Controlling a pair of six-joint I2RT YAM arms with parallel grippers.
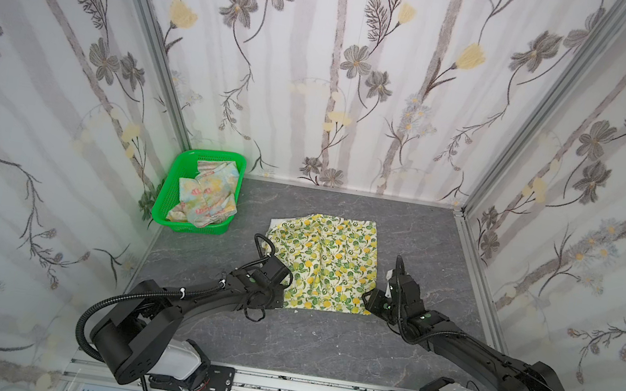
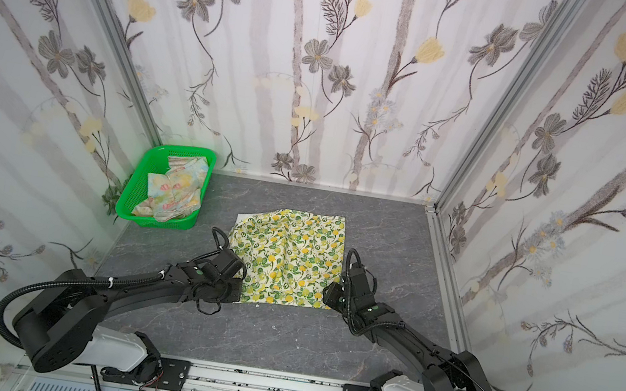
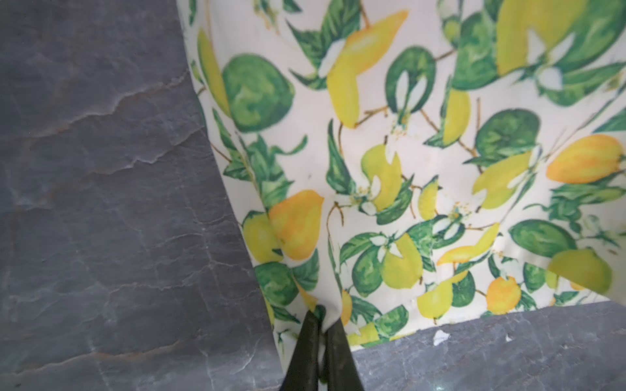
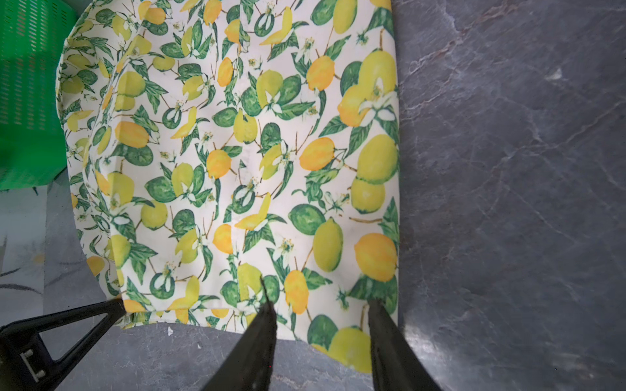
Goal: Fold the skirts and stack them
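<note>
While green basket [image 1: 189, 225] holds crumpled pastel skirt [image 1: 208, 197], left gripper [image 3: 321, 313] pinches lemon skirt [image 1: 325, 257]; right gripper [image 4: 321, 304] spread.

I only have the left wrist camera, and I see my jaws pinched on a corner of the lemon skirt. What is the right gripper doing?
Observer: The right gripper is open, its tips at the near right corner of the lemon skirt, gripping nothing.
Operator: Where is the other skirt?
Observer: The pastel flowered skirt lies crumpled in the green basket, at the far left of the table.
Operator: Does the lemon skirt lie flat?
Observer: It is spread out on the table, with wrinkles through its middle.
</note>
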